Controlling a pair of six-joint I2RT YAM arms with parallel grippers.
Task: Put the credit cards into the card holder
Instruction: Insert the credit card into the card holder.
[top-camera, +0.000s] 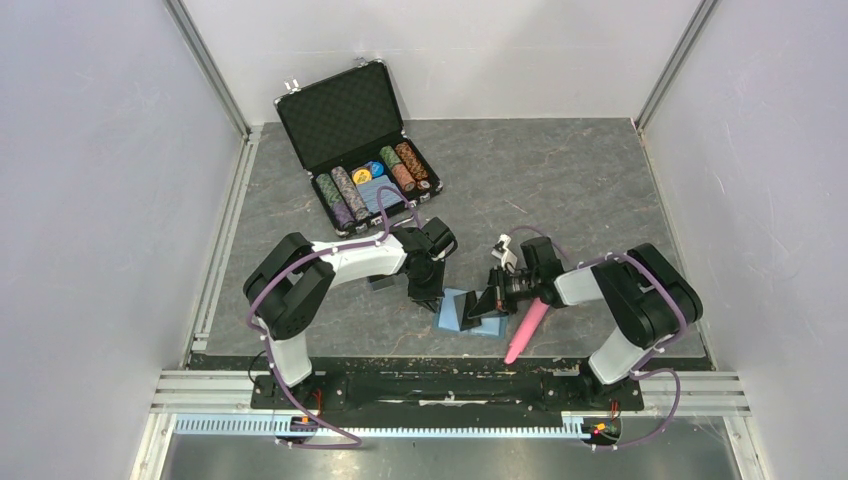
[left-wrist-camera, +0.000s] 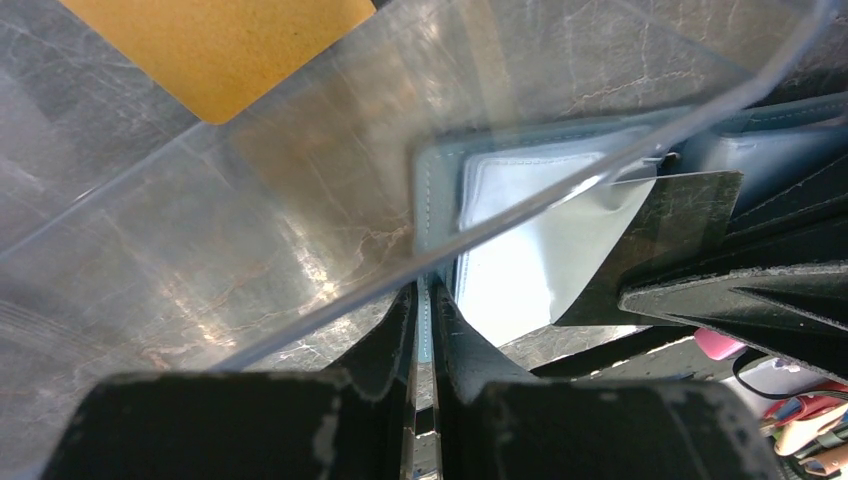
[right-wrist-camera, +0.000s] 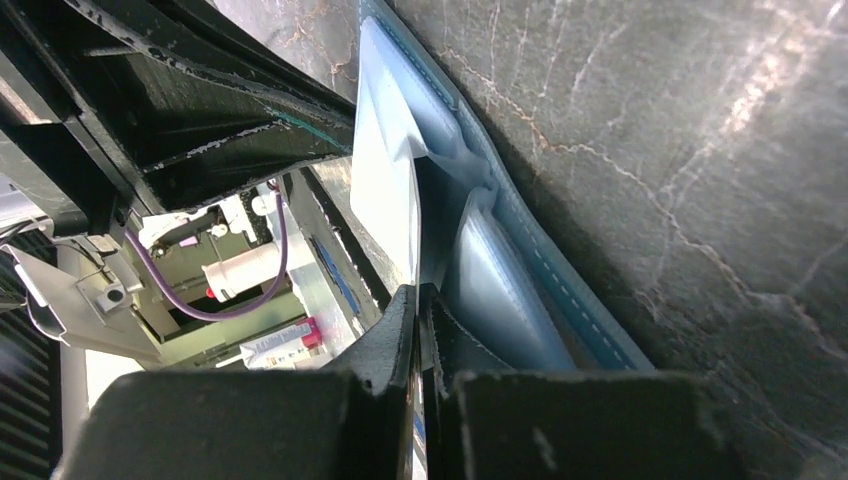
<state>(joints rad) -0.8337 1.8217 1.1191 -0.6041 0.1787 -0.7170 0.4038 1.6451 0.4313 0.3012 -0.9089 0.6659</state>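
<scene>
A pink stick (top-camera: 527, 330) lies nearest on the desk (top-camera: 600, 180). Just left of it, the holder (top-camera: 462, 312) lies open between both hands. The left hand (left-wrist-camera: 424, 305) is pressed together and pinches its teal edge. The right hand (right-wrist-camera: 418, 300) pinches a dark card (left-wrist-camera: 680, 230) over the inner sleeve. Beyond a clear box (left-wrist-camera: 250, 250) lies a gold card (left-wrist-camera: 220, 45). The chip case (top-camera: 360, 150) stands farthest.
</scene>
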